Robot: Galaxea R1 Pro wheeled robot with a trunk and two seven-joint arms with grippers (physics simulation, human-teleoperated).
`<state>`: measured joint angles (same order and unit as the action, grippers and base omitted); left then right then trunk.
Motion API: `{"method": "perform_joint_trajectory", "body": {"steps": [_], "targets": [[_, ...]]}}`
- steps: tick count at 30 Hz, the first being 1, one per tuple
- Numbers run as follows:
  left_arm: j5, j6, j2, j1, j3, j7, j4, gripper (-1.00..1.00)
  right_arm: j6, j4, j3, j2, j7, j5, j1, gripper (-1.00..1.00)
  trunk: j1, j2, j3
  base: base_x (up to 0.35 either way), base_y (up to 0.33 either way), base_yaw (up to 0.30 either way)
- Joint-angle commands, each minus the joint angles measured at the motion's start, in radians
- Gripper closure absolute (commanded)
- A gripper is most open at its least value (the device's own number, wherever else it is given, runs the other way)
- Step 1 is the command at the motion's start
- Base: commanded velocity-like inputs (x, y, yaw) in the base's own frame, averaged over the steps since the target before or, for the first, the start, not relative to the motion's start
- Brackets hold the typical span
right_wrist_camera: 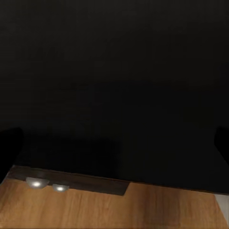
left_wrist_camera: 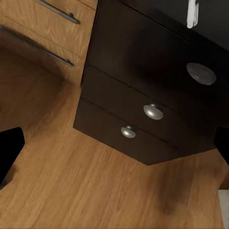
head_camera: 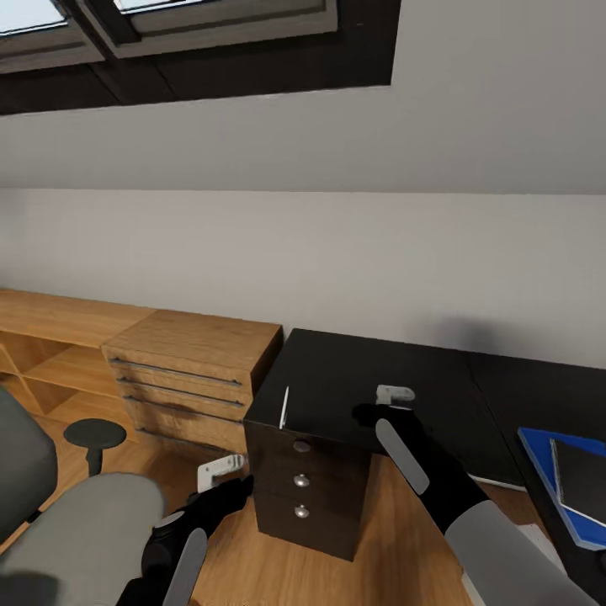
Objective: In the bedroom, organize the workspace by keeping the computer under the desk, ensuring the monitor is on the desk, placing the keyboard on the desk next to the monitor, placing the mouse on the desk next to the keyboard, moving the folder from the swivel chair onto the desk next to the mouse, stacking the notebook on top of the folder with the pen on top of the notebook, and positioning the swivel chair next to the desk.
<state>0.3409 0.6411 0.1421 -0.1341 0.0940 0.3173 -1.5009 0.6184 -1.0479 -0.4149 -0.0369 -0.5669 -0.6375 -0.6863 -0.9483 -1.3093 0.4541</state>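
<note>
The black desk has a drawer unit with round metal knobs. A thin white pen lies on the desk top near its left corner. A blue folder with a dark notebook on it lies on the desk's right part, cut by the view's edge. The grey swivel chair is at the lower left. My left gripper hangs open over the floor in front of the drawers. My right gripper hovers open above the desk top, holding nothing.
A wooden dresser with metal handles and low open shelves stand left of the desk against the white wall. The chair's round armrest is near the dresser. Wooden floor lies in front of the drawers.
</note>
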Motion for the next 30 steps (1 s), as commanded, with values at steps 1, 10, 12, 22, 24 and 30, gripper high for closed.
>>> {"method": "perform_joint_trajectory", "body": {"steps": [1,10,12,22,24,30], "targets": [[0.010,0.002,-0.001,-0.001,0.001,0.009,-0.001,-1.00,0.001,-0.001,-0.004,-0.001,-0.010,-0.010,-0.001,-1.00,0.000,-0.001,0.001,0.000,0.000,0.271],[0.010,0.003,0.000,-0.001,0.001,0.009,-0.001,-1.00,0.001,0.000,-0.017,0.001,-0.010,-0.010,-0.001,-1.00,0.000,-0.001,0.001,0.000,0.000,0.271],[0.010,0.003,-0.001,-0.001,0.001,0.009,-0.001,-1.00,0.001,0.000,-0.020,0.001,-0.010,-0.010,-0.001,-1.00,0.000,-0.001,0.001,0.000,0.000,0.271],[0.010,0.003,0.000,-0.001,0.001,0.009,-0.001,-1.00,0.000,0.002,-0.024,0.002,-0.009,-0.010,-0.001,-1.00,0.000,-0.001,0.001,0.000,0.000,0.271],[0.010,0.003,0.000,-0.001,0.001,0.009,-0.001,-1.00,0.000,0.002,-0.024,0.002,-0.009,-0.010,-0.001,-1.00,0.000,-0.001,0.001,0.000,0.000,0.271],[0.010,0.002,0.000,-0.001,0.001,0.009,-0.001,-1.00,0.000,0.002,-0.024,0.001,-0.008,-0.008,-0.001,-1.00,0.000,-0.001,0.001,0.000,0.000,0.271]]}}
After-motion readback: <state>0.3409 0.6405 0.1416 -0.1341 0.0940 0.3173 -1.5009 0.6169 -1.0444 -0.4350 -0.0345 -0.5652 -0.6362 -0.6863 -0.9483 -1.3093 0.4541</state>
